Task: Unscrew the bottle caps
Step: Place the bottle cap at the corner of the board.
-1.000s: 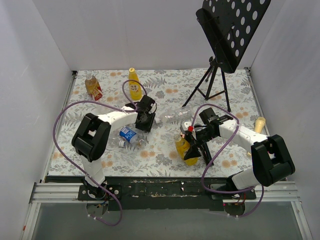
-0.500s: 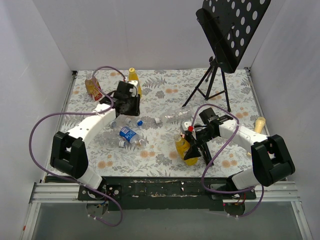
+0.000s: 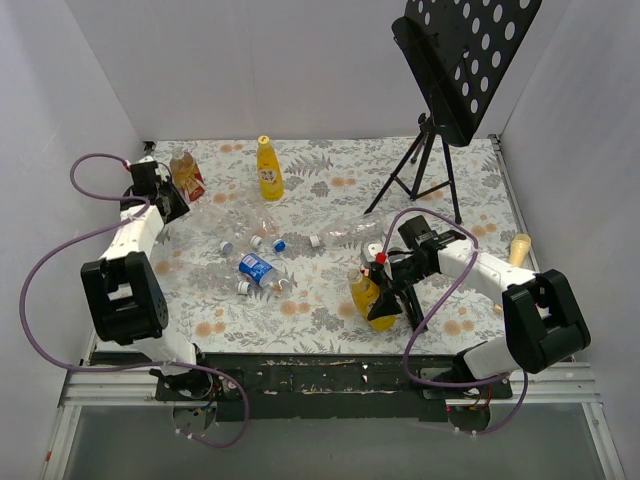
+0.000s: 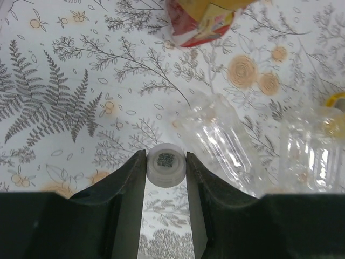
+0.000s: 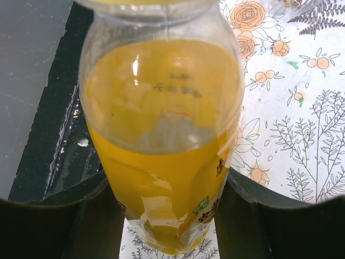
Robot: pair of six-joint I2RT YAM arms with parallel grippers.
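Left end effector (image 4: 165, 156) tight on white cap (image 4: 166, 169), right end effector (image 5: 167, 186) tight around yellow juice bottle (image 5: 161, 108)

Yellow juice bottles (image 3: 268, 170): two were counted.
Brown bottle (image 3: 186, 172): one was counted.
Blue-labelled bottle (image 3: 257, 268): one was counted.
Clear bottles (image 3: 345, 237): at least three; exact count was unclear.
White caps (image 3: 314, 240): several; count was unclear.
Blue cap (image 3: 279, 244): one was seen.
Music stand (image 3: 460, 60): one.
Microphone (image 3: 519, 247): one.
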